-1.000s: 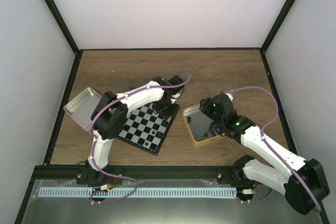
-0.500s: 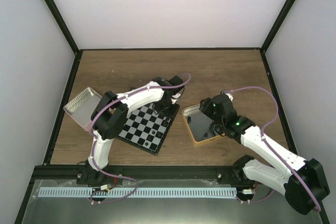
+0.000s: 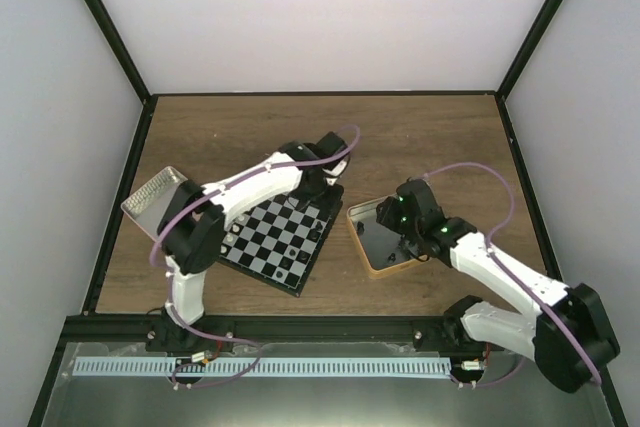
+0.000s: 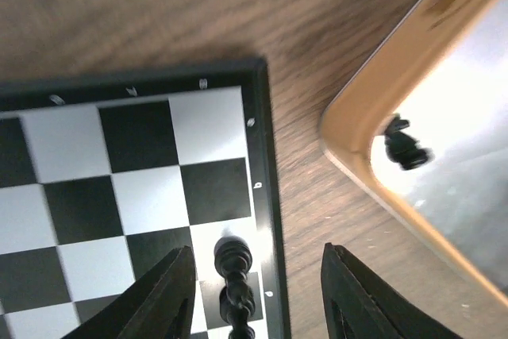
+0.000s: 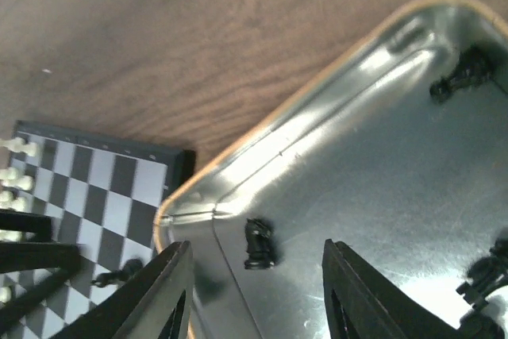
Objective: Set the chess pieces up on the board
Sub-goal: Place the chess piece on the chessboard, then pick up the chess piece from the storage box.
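The board (image 3: 272,247) lies left of centre with black pieces (image 3: 298,262) on its near squares and cream-white ones (image 5: 17,148) along one edge. My left gripper (image 3: 318,199) hangs over the board's far right corner. In the left wrist view it (image 4: 258,295) is open, and a black piece (image 4: 232,260) stands free between the fingers (image 4: 171,299) on a square by the border. My right gripper (image 5: 258,299) is open low over the gold-rimmed tin (image 5: 262,129). A black piece lies below its fingers, untouched.
More black pieces (image 5: 460,77) lie further inside the gold-rimmed tin (image 3: 352,217), right of the board. A silver tin (image 3: 155,205) sits at the table's left edge. Bare wood stretches behind both arms. The two wrists are close together across the board's right edge.
The left jaws have opened off the black piece, which now stands on the board, and the left arm has shifted. The right jaws have narrowed a little over the tin.
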You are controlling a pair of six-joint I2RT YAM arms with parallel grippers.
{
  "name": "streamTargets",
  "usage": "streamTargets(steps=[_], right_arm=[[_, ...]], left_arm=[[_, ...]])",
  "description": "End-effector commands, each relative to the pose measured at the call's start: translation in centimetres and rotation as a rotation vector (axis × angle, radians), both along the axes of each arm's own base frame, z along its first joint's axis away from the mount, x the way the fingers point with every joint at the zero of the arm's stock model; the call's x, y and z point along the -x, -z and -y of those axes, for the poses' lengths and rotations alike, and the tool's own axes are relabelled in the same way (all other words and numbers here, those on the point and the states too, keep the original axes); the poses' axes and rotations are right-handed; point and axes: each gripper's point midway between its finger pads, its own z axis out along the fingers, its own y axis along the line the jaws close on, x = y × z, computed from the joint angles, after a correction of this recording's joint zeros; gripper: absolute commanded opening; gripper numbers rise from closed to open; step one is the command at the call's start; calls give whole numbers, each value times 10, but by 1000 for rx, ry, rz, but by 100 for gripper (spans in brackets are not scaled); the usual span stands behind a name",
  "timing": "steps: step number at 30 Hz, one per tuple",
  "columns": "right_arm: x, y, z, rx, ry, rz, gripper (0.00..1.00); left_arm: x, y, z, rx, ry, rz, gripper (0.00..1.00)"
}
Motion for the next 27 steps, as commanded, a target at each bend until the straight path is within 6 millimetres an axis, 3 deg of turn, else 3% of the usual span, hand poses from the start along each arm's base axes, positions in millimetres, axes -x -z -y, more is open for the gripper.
streamTargets(steps=[1,8,12,22,27], right_arm=[[6,17,-9,21,-83,-94,45],[10,46,-32,40,-224,-240,45],[5,52,-45,17,-260,-272,41],[-6,71,-59,33,-291,-351,38],[-4,79,-48,110,-277,-384,31]], left_arm=[[-23,-68,11,154,-9,208,46],[-30,-109,2,278,-56,405,46],[-28,-123,-4,345,-95,463,48],[-24,-111,-9,366,-130,453,48],[-27,-112,-12,356,-156,468,49]])
